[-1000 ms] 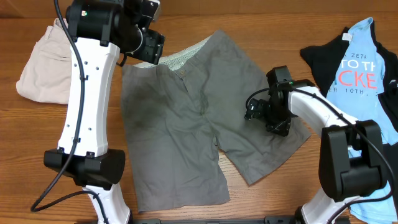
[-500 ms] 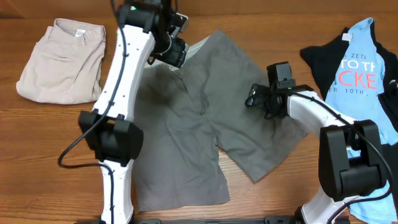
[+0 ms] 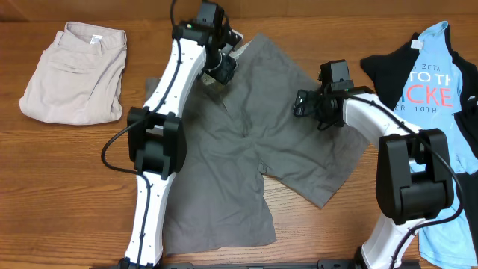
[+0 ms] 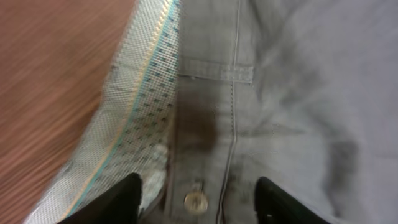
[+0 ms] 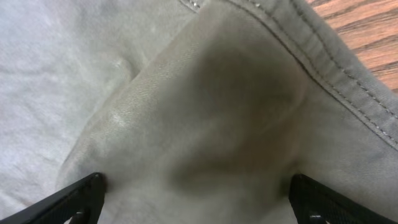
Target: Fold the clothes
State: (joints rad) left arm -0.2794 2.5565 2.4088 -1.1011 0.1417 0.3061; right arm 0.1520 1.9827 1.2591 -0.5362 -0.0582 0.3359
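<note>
**Change from the earlier frame.** The left arm has shifted right over the shorts' waistband at top centre. The right gripper has shifted slightly toward the far edge, and the leg under it has moved the same way.

**Overhead.** The left gripper [image 3: 224,67] is coming down over the waistband of the dark grey shorts [image 3: 246,149], which lie spread at the centre of the table [image 3: 60,187]. The right gripper [image 3: 310,104] rests on the shorts' right leg. Folded beige shorts [image 3: 71,71] lie at far left. A light blue T-shirt [image 3: 441,82] lies over a black garment [image 3: 388,71] at far right.

**Left wrist.** The left gripper [image 4: 199,202] has its jaws partly apart, one on each side of the button [image 4: 195,200]. The pale lining [image 4: 137,112] is turned outward beside the wood. The cloth is not pinched yet.

**Right wrist.** The right gripper [image 5: 199,199] has its jaws spread wide on either side of a raised fold [image 5: 217,112] of the grey cloth, near the stitched hem [image 5: 348,81]. They are not clamping it.
</note>
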